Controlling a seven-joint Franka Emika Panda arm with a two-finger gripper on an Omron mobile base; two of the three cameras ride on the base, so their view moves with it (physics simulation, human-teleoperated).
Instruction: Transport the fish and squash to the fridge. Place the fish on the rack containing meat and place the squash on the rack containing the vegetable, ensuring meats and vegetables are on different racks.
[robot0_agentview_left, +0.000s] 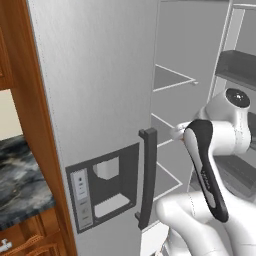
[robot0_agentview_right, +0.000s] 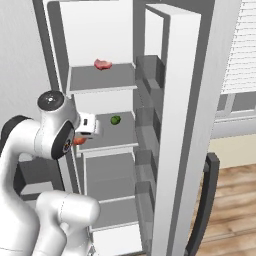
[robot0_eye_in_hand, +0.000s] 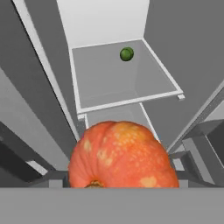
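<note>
Right now I am carrying the round orange-red squash with pale speckles toward the tall grey side-by-side fridge, whose right-hand compartment stands open. My end effector is spread wide around the squash and pinches it between the jaws; in the hand view the vegetable sits directly in front of the camera, and in the right base view a sliver of orange peeks out below my wrist, just outside the shelf edges.

Ahead of me the pale grey middle rack carries a small round green vegetable near its back. One level up, the upper rack holds a pinkish-red piece of meat. So I judge the squash step is in hand and the placing has not yet happened.

My next move calls for reaching forward over the front lip of the middle rack, keeping the squash clear of the rack above, lowering it beside the green vegetable, then letting go. Being round, it may roll once released.
</note>
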